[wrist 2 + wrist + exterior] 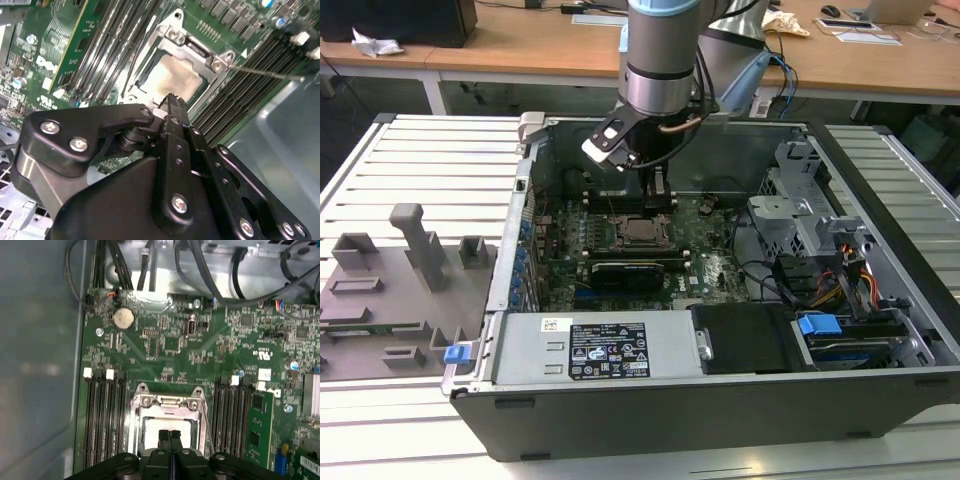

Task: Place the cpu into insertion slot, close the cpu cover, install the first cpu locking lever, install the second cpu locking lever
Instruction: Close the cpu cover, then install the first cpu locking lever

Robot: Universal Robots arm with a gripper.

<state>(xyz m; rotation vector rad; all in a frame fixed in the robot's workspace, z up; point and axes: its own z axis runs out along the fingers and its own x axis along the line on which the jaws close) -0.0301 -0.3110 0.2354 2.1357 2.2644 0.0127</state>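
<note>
The cpu (pixel 170 76) lies with its dull silver top up in the insertion slot (pixel 642 231) on the green board. The cpu cover (pixel 198 53), a silver frame, lies down around the chip in both wrist views (pixel 167 401). One thin wire locking lever (pixel 265 73) sticks out over the memory slots, and another (pixel 134 65) runs along the socket's other side. I cannot tell whether either is latched. My gripper (pixel 658 205) hangs just above the socket's edge, its black fingertips (pixel 164 436) pressed together, shut on nothing (pixel 172 98).
Long black memory slots (pixel 102 415) flank the socket on both sides. A black expansion card (pixel 630 270) lies in front of it, with the power supply (pixel 595 345) nearer the case front. Drive cage (pixel 800 215) and cables fill the exterior view's right. A grey fixture (pixel 390 290) sits outside the case.
</note>
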